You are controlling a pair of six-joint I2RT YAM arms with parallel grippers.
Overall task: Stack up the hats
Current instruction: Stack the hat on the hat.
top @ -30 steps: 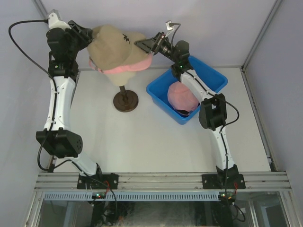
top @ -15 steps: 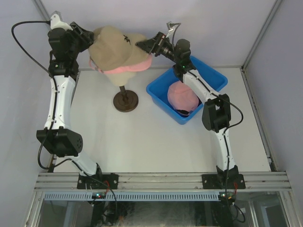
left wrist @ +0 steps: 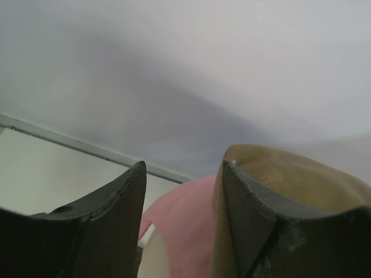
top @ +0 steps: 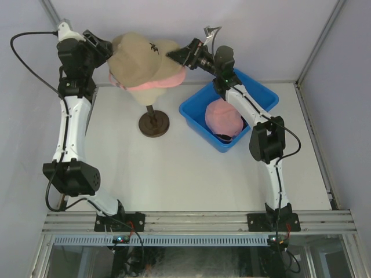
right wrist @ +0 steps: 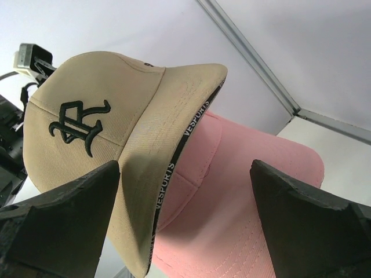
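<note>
On the pink cap (top: pixel 171 80) sits the tan cap (top: pixel 139 55). Left gripper (left wrist: pixel 182 165) (jaws parted, pinching nothing) touches its side; right gripper (right wrist: pixel 185 167) gapes wide before its brim.

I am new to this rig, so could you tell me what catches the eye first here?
A tan cap sits over a pink cap on the stand at the far edge of the table. A second pink cap lies in the blue bin to its right.
</note>
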